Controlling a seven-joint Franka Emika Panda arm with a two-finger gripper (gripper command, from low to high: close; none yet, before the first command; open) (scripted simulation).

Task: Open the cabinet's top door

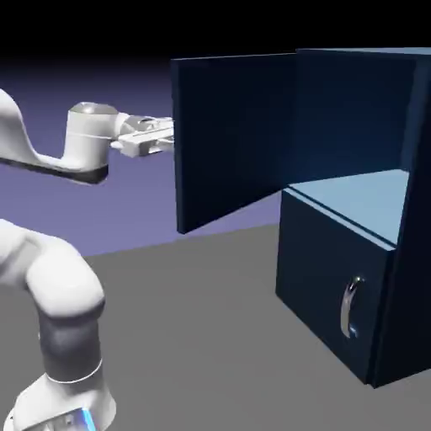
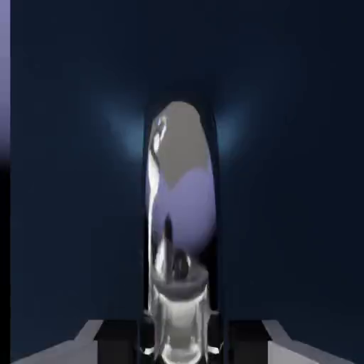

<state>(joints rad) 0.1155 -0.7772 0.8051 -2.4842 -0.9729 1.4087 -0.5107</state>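
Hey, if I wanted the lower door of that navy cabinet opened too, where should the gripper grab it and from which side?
Probably the curved silver handle on the lower door, gripped at mid-height. It stands vertical and bows out from the flat panel, leaving a gap behind, so come straight at the door's front with one finger on each side of the bar. The rest of the door offers no other hold.

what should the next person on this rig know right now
Gripper: shut on the top door's handle, which fills the space between the fingers in the hand view.
Top door: swung wide open, standing out from the cabinet toward the arm; the pale shelf inside shows.
Lower door: closed, its handle untouched.
Done: top door looks open.
Left: probably just let go and back the arm away.
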